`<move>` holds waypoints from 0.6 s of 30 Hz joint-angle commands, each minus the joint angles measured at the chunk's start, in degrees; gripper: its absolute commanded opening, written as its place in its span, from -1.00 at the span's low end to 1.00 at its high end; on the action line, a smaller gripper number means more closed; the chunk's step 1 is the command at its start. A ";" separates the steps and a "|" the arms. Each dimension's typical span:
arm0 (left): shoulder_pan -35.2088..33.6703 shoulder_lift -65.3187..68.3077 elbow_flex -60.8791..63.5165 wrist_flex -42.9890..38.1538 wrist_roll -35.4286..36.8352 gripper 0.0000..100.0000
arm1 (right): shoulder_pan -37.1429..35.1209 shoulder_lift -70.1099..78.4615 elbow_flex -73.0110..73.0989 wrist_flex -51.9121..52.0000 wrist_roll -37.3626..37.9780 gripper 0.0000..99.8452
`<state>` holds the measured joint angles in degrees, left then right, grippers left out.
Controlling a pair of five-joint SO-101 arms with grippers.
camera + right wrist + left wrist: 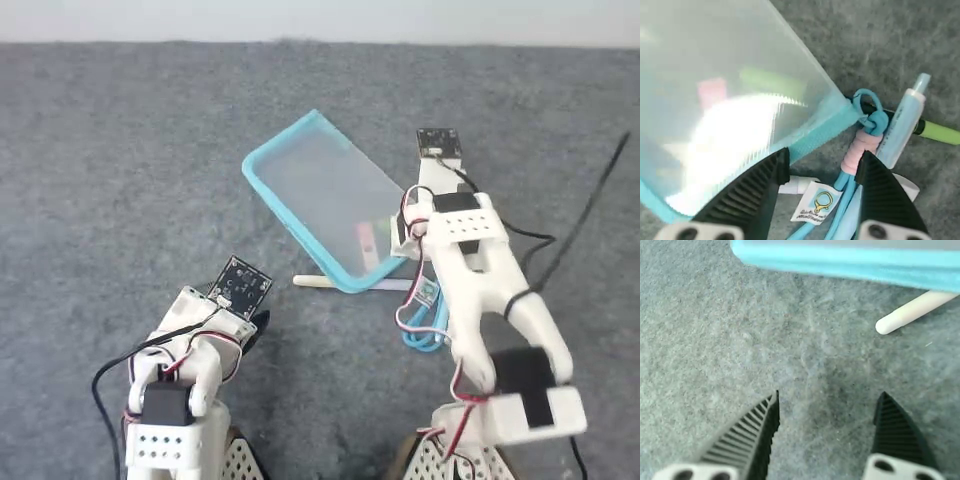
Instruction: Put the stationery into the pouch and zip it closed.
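The left tool (827, 425) hangs low over the grey bench (120, 150), jaws spread wide with nothing between them, just short of the near edge of the pouch (320, 190). It looks placed to take the white pen (910, 315), which lies partly tucked under that edge with its rounded end poking out on the left tool's side. By the pouch's near right corner a blue lanyard (425, 335) lies bunched on the bench, with a light-blue pen (902, 125) and a green marker (937, 134) just beside it. All three are outside the pouch, so I judge the filling unfinished. The right tool (822, 175) sits over that same corner, jaws apart and gripping nothing, the lanyard's cords and the pouch's teal hem lying between them; it seems placed either to steady the pouch or to take the lanyard. The pouch itself, translucent with a teal border, lies askew beyond. A pink piece (712, 92) and a green piece (772, 82) show through its wall near that corner, apparently already inside.
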<state>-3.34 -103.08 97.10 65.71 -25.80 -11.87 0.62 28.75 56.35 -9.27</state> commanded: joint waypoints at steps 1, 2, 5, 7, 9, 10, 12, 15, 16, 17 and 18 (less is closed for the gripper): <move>0.26 -1.67 -0.48 0.26 -0.44 -0.42 | 2.95 1.89 -2.73 -0.92 0.53 -0.56; 0.26 -1.67 -0.48 0.26 -0.44 -0.42 | 3.91 2.42 -2.81 -0.92 0.44 -0.56; 0.26 -1.67 -0.48 0.26 -0.44 -0.42 | 5.23 2.51 -2.73 -0.75 0.53 -0.56; 0.26 -1.67 -0.48 0.26 -0.44 -0.42 | 5.23 1.45 -2.73 0.66 0.53 -0.56; 0.26 -1.67 -0.48 0.26 -0.44 -0.42 | 5.14 -0.92 -2.64 1.98 0.35 -0.56; 0.26 -1.67 -0.48 0.26 -0.44 -0.42 | 5.23 -2.24 -2.37 2.07 0.35 -0.56; 0.26 -1.67 -0.48 0.26 -0.44 -0.42 | 5.41 -4.18 -1.93 2.42 0.26 -0.56; 0.26 -1.67 -0.48 0.26 -0.44 -0.42 | 6.20 -5.93 0.00 1.89 0.26 -0.56; 0.26 -1.67 -0.48 0.26 -0.44 -0.42 | 6.37 -5.93 0.18 1.89 0.26 -0.56; 0.26 -1.67 -0.48 0.26 -0.44 -0.42 | 6.73 -5.93 0.26 1.80 0.26 -0.56; 0.26 -1.67 -0.48 0.26 -0.44 -0.42 | 6.99 -5.93 0.35 1.54 0.26 -0.56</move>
<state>-3.34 -103.08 97.10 65.71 -25.80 -6.24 -1.67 29.10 57.85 -9.19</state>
